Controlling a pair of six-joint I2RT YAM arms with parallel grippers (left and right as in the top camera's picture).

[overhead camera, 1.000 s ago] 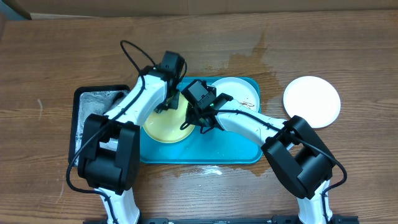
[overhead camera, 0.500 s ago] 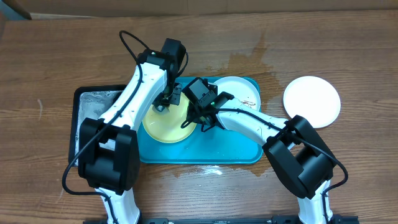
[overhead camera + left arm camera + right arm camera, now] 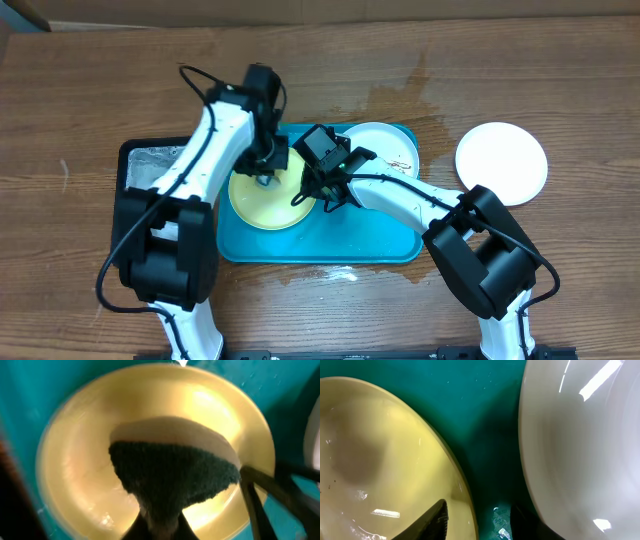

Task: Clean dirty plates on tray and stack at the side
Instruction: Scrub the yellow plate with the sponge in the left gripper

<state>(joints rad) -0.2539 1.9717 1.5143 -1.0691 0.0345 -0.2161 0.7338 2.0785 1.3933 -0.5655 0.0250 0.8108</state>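
Observation:
A pale yellow-green plate (image 3: 255,205) lies on the left half of the turquoise tray (image 3: 330,245), with a white plate (image 3: 390,150) beside it at the tray's back right. My left gripper (image 3: 268,172) is shut on a dark green sponge (image 3: 172,475) just above the yellow-green plate (image 3: 75,460). My right gripper (image 3: 325,197) sits at that plate's right rim. In the right wrist view it (image 3: 477,520) is open, one finger (image 3: 432,517) over the yellow-green plate (image 3: 380,450) and the other over the tray (image 3: 485,420) next to the white plate (image 3: 585,445).
Another white plate (image 3: 502,163) rests on the wooden table to the right of the tray. A black tray (image 3: 140,165) with foam stands at the left, under my left arm. A wet patch (image 3: 400,100) darkens the wood behind the turquoise tray.
My left gripper has moved a little to the right and up, holding the sponge over the yellow-green plate. The right arm has kept its place at the plate's rim.

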